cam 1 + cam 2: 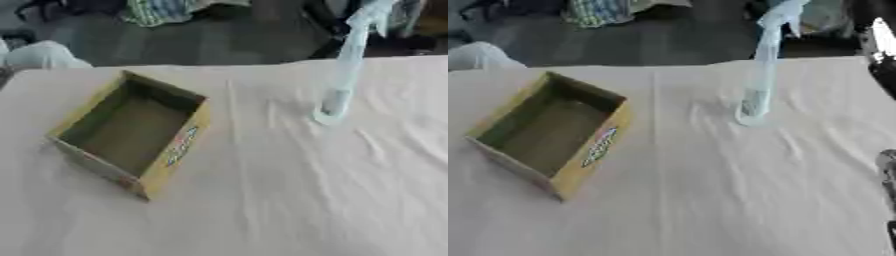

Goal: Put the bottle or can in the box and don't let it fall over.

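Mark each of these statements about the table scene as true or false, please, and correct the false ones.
1. The box is open at the top and holds nothing. True.
2. The bottle already stands inside the box. False: it stands on the table cloth, apart from the box, toward the robot's right.
3. The bottle is upright. True.
4. The box stands on the robot's right side of the table. False: it is on the left side.
5. A robot hand is closed around the bottle. False: no robot hand touches it; only a dark part at the right edge shows in the right eye view.
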